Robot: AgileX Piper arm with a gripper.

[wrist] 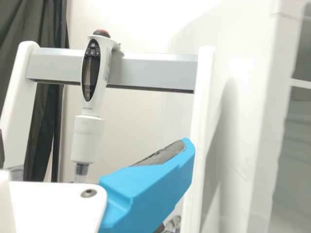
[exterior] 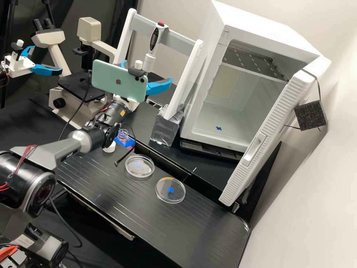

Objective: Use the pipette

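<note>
In the high view the gripper (exterior: 147,71) is spread wide with nothing gripped, and the pipette (exterior: 153,37) hangs upright on the grey crossbar (exterior: 180,41) of its rack, the red button at its twelve o'clock end. The step in hand looks to be the approach for a grasp. The phone (exterior: 119,80) fixed to the arm, at seven o'clock from the pipette, adds bulk, so a sideways turn of the wrist could swing it into the microscope (exterior: 77,85) at its nine o'clock. Another hazard lies at about six o'clock from the pipette, where two clear dishes (exterior: 139,165) (exterior: 170,190) sit on the bench: a pipette carried out too low, or gripped too loosely, could knock one. In the wrist view, taking twelve o'clock as the way the gripper points, the pipette hangs near twelve, beyond the open jaws. One blue finger (wrist: 150,187) appears in line with the nearer white post (wrist: 199,121) at about one o'clock; should the approach drift that way, it could strike the post and shake the rack. Closing off-centre could merely swing the barrel, and pulling back before the hook (wrist: 115,46) is lifted off the bar could jam it or tear the pipette from the grip.
</note>
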